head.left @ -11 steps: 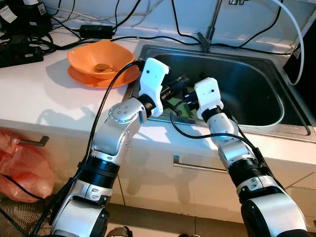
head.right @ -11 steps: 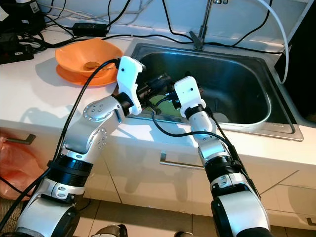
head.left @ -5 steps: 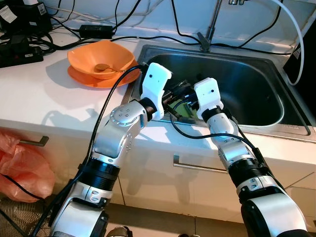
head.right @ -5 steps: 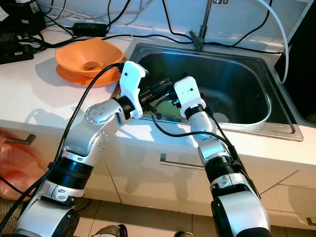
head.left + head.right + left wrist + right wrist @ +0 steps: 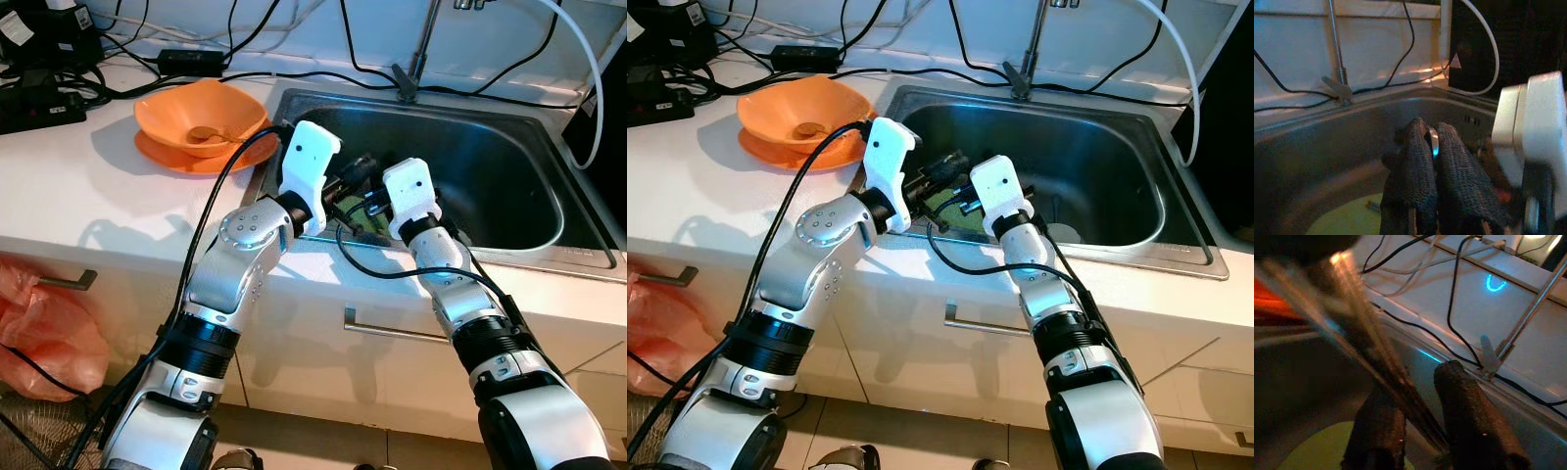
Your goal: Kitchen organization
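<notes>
Both arms reach into the near left corner of the steel sink [image 5: 549, 250], above a yellow-green plate [image 5: 942, 201] lying on its bottom. My left gripper [image 5: 359, 168] is shut on thin metal utensils [image 5: 1433, 142], whose silver end shows between its fingers [image 5: 1415, 166]. Those thin rods [image 5: 1376, 367] run slanting through the gap of my right gripper [image 5: 1418, 431]. The right gripper's fingers [image 5: 1471, 426] stand apart around the rods, and it meets the left gripper tip to tip [image 5: 364, 201].
An orange bowl [image 5: 201, 110] with a spoon [image 5: 208, 132] sits on an orange plate [image 5: 162, 152] on the white counter left of the sink. Black cables and a power strip [image 5: 39, 98] lie behind. The faucet stem [image 5: 421, 49] rises at the sink's back. An orange bag [image 5: 44, 323] hangs below left.
My left gripper has barely moved. The right gripper has edged slightly left toward it.
</notes>
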Available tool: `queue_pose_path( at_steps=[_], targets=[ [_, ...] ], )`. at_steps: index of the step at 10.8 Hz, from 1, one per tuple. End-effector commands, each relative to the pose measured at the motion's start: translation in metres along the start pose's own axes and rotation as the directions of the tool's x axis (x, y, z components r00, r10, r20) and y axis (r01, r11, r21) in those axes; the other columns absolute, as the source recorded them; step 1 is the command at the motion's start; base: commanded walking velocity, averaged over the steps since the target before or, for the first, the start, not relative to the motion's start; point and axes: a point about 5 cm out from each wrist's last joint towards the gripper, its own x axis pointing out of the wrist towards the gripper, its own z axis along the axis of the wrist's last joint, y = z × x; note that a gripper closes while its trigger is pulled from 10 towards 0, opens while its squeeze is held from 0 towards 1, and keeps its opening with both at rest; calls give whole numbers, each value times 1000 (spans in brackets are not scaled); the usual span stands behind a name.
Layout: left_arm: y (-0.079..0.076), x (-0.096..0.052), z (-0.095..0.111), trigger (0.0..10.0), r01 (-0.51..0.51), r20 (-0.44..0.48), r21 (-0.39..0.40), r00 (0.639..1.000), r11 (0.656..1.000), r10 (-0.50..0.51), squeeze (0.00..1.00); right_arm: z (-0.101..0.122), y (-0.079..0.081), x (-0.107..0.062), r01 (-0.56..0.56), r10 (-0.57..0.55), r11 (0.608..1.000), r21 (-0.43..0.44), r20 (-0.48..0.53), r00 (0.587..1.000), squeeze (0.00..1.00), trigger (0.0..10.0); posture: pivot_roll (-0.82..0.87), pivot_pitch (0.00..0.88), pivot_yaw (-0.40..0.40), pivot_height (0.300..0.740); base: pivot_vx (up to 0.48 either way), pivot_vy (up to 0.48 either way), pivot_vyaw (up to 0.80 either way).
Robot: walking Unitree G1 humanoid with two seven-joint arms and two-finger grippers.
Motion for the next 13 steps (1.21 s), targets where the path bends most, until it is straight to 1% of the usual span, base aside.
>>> queue_pose_path(
  at_steps=[1, 2, 3, 7, 8, 9, 10, 12, 13],
  targets=[
    [7, 0, 6, 10000, -48, 20, 20, 999, 999, 48, 0, -4, -5, -3, 12, -12, 1000, 5, -12, 1000, 0, 0, 56, 54, -39, 740, 0, 0, 0],
    [9, 0, 7, 10000, -61, 29, 19, 998, 998, 61, 0, -4, -5, -3, 12, -12, 1000, 5, -13, 1000, 0, 0, 56, 54, -38, 740, 0, 0, 0],
    [10, 0, 7, 10000, -67, 37, 6, 997, 998, 67, 1000, -4, -5, -3, 13, -13, 1000, 6, -13, 1000, 0, 0, 58, 53, -39, 740, 0, 0, 0],
    [12, -1, 8, 10000, -79, 48, -4, 996, 997, 79, 1000, -5, -8, -3, 35, -35, 999, 9, -17, 999, 0, 0, 58, 53, -40, 740, 0, 0, 0],
    [13, -2, 9, 10000, -86, 54, -6, 995, 996, 86, 1000, -5, -11, -3, 57, -56, 998, 25, -25, 998, 0, 0, 59, 53, -42, 740, 0, 0, 0],
    [14, -3, 10, 10000, -110, 60, 5, 992, 994, 109, 1000, -6, -14, -2, 71, -70, 997, 26, -31, 997, 0, 0, 60, 52, -43, 740, 0, 0, 0],
    [20, -5, 7, 10000, -167, 53, 26, 985, 986, 166, 0, -7, -19, -2, 109, -107, 993, 48, -47, 993, 0, 0, 62, 51, -45, 740, 0, 0, 0],
    [25, -8, 3, 10000, -223, 36, 42, 974, 974, 221, 0, -10, -25, -1, 142, -138, 988, 57, -74, 988, 0, 0, 64, 50, -46, 740, 0, 0, 0],
    [29, -10, 1, 10000, -256, 33, 42, 967, 966, 254, 0, -11, -30, 0, 173, -166, 981, 82, -92, 982, 0, 0, 64, 51, -46, 740, 0, 0, 0]
  ],
)
